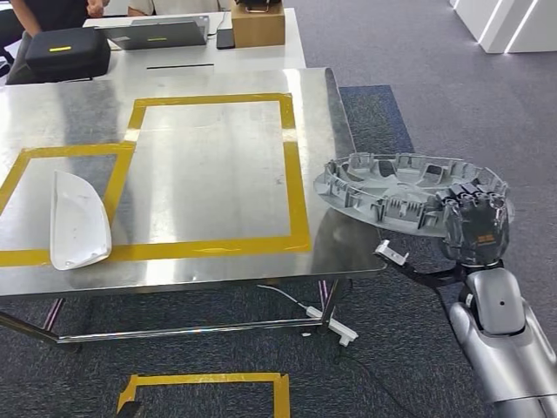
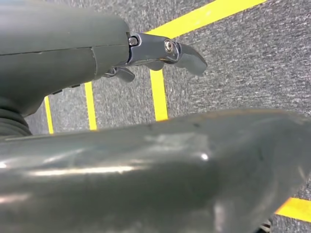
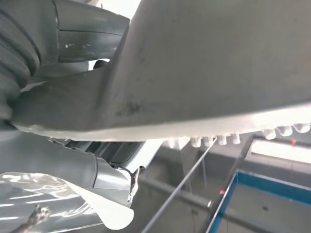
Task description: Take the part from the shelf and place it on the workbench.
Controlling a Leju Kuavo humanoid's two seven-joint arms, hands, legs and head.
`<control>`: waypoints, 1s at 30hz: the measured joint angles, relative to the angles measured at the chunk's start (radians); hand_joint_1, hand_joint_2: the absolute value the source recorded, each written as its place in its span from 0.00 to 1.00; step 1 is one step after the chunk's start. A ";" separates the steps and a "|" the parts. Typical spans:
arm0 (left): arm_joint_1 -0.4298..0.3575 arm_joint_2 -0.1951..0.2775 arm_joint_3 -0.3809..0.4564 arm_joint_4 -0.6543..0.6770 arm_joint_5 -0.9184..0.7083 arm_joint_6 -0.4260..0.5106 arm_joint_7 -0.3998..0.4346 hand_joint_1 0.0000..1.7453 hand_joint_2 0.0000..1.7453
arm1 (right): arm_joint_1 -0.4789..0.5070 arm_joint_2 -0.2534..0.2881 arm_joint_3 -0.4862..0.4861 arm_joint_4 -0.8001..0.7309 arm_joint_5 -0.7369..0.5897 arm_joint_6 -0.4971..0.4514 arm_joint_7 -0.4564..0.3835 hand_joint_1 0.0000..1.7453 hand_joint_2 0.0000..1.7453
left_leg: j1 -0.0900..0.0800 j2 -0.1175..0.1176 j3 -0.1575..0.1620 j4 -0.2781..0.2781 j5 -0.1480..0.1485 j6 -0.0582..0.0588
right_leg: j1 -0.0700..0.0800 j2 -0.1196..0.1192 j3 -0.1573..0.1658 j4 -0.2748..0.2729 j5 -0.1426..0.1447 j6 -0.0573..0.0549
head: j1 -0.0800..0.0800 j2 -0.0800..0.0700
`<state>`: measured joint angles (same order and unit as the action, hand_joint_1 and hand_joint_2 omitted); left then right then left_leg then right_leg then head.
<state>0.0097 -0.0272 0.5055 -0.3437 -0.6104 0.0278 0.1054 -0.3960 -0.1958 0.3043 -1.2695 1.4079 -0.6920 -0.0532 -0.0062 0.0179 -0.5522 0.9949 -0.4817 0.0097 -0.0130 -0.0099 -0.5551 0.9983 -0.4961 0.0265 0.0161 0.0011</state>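
Head view: no legible writing; the right hand (image 1: pixel 474 228) gripped the grey wheel cover (image 1: pixel 400 190) by its rim, just beyond the table (image 1: pixel 217 174) edge. Left wrist view: left hand (image 2: pixel 161 53) hung over carpet, fingers loosely apart, holding nothing. Right wrist view: cover's underside (image 3: pixel 205 73) lay against the hand.

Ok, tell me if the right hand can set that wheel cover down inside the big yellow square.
Probably yes. The right hand holds the wheel cover just off the table's right edge, and the yellow square beside it looks bare.

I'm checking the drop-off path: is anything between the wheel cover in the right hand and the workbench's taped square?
Nothing visible. The wheel cover overhangs the workbench edge; the white part lies far across, outside the taped square.
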 joint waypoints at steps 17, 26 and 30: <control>-0.027 0.002 -0.048 0.000 -0.090 0.011 0.001 0.00 0.00 | -0.173 0.099 0.260 0.079 -0.093 0.007 -0.023 1.00 1.00 | 0.000 0.000 0.000 0.000 0.000 0.000 | 0.001 -0.001 -0.001 0.001 0.000 0.000 | 0.000 0.000; -0.027 0.005 -0.062 0.000 -0.099 0.016 0.001 0.00 0.00 | -0.196 0.107 0.302 0.078 -0.115 0.006 -0.037 1.00 1.00 | 0.000 0.000 -0.001 0.001 0.000 0.000 | 0.000 0.000 -0.001 0.001 0.000 0.000 | 0.000 0.000; -0.028 0.005 -0.075 0.000 -0.118 0.025 0.002 0.00 0.00 | -0.217 0.113 0.333 0.068 -0.136 0.029 -0.045 1.00 1.00 | 0.000 0.000 -0.001 0.002 0.000 0.000 | 0.000 0.000 -0.001 0.001 0.000 0.000 | 0.000 0.000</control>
<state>-0.0184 -0.0221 0.4304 -0.3437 -0.7280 0.0525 0.1069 -0.6126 -0.0828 0.6369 -1.2018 1.2722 -0.6626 -0.0978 -0.0061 0.0179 -0.5532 0.9965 -0.4814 0.0097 -0.0127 -0.0099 -0.5561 0.9994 -0.4961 0.0264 0.0160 0.0011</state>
